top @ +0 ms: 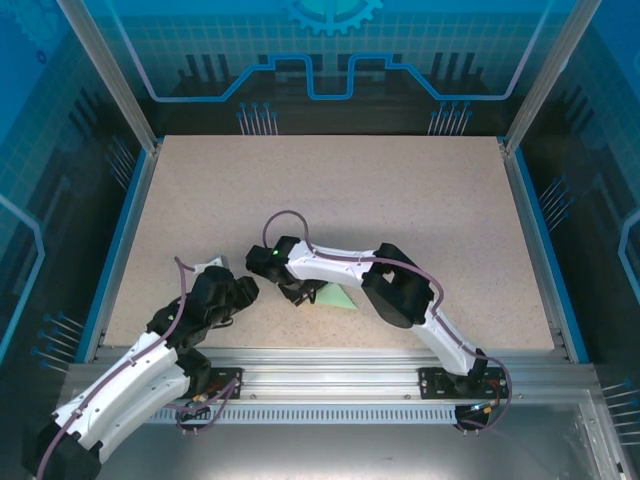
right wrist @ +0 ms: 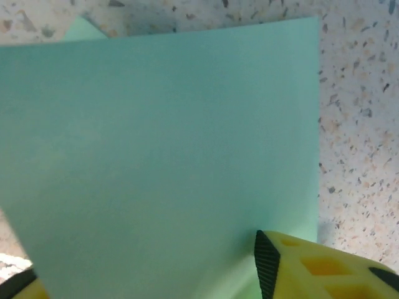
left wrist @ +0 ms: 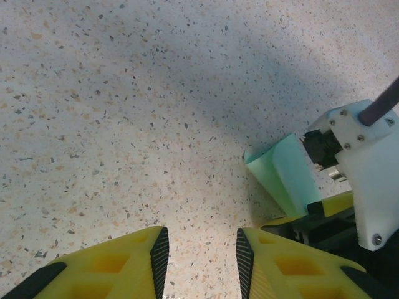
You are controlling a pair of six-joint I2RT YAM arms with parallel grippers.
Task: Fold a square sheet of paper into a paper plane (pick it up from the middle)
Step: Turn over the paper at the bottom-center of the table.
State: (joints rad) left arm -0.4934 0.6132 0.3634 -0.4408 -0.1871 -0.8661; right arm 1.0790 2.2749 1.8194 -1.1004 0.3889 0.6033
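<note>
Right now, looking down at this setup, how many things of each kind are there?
Robot arms: 2, the left arm and the right arm
green paper sheet: 1
table: 1
Total: 4

Smooth, matt mint-green sheet of paper (right wrist: 162, 156) over a speckled, stone-look table (left wrist: 124, 93); left gripper (left wrist: 201, 265) fingers (left wrist: 118, 271) show yellow plastic, ribbed black pads (left wrist: 161, 252)
</note>
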